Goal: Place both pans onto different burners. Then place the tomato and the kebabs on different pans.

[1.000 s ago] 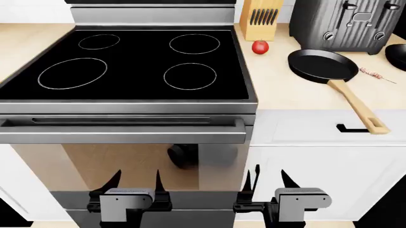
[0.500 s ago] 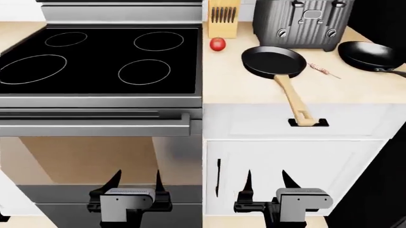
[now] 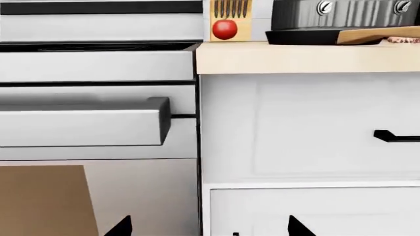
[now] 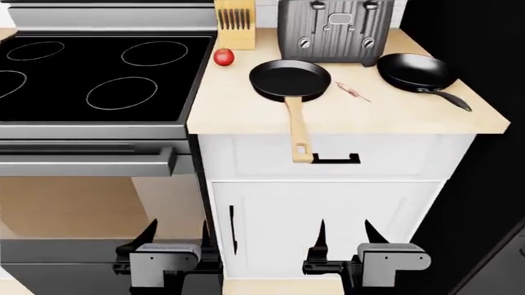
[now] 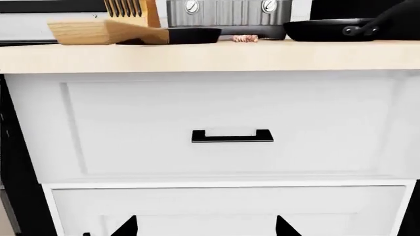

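Observation:
The wooden-handled pan (image 4: 289,80) sits on the light counter, its handle (image 4: 299,132) reaching over the front edge. The dark-handled pan (image 4: 415,71) lies at the counter's right. The kebab skewer (image 4: 353,91) lies between them. The tomato (image 4: 223,57) sits near the cooktop's right edge and shows in the left wrist view (image 3: 225,29). The black cooktop (image 4: 74,92) bears white burner circles (image 4: 122,93). My left gripper (image 4: 174,232) and right gripper (image 4: 343,232) are open, empty, low in front of the oven and cabinet. In the right wrist view, both pans (image 5: 190,35) (image 5: 328,28) show edge-on.
A knife block (image 4: 235,24) and a dark toaster (image 4: 330,31) stand at the counter's back. The oven handle (image 4: 90,161) juts out at left. A white drawer with a black pull (image 4: 335,160) and a cabinet door lie below the counter. A dark wall stands at right.
The view has shifted right: the stove slid left and the counter with both pans came to the centre. Both grippers stay low and open.

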